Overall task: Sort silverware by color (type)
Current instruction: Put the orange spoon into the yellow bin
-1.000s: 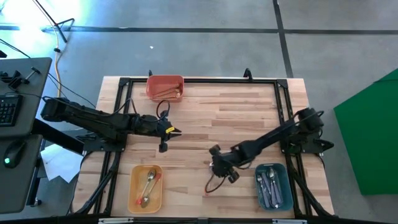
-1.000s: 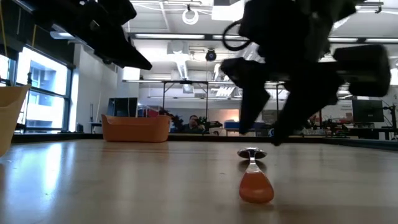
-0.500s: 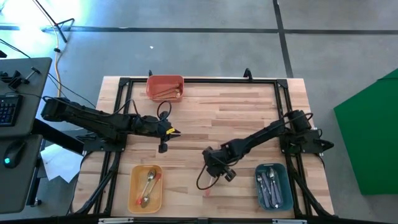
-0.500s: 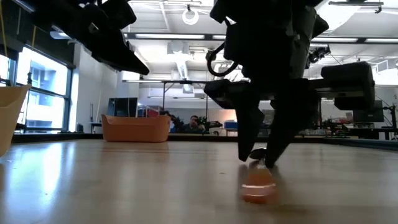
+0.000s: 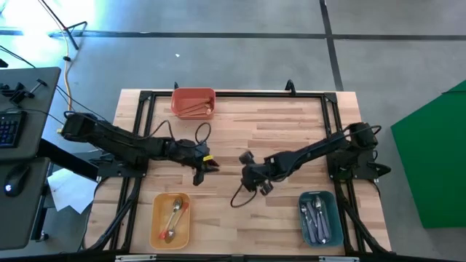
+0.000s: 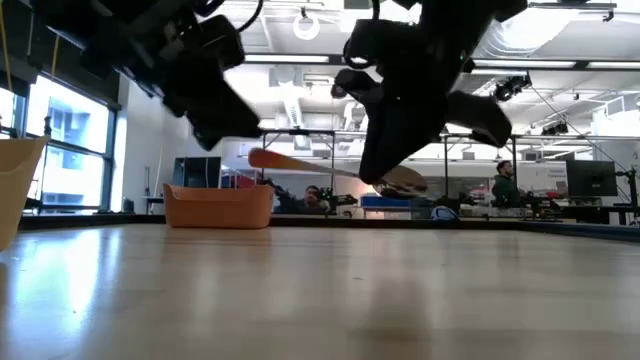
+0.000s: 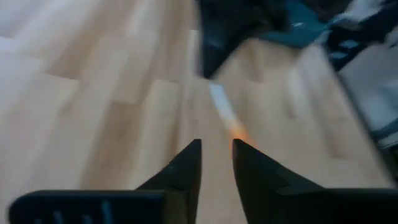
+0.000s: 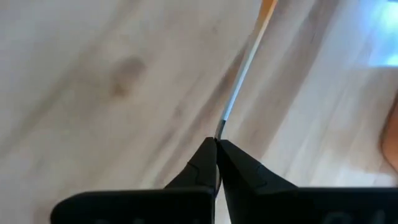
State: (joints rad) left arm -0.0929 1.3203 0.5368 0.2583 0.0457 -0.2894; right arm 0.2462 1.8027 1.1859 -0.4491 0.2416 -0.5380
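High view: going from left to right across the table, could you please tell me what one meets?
Yellow plastic bin → red plastic bin → left gripper → right gripper → teal plastic bin.

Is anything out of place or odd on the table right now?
Nothing stands out. The right pincer is shut on an orange-handled silver spoon, lifted clear of the wooden table, and the red, yellow and teal bins sit upright with cutlery inside.
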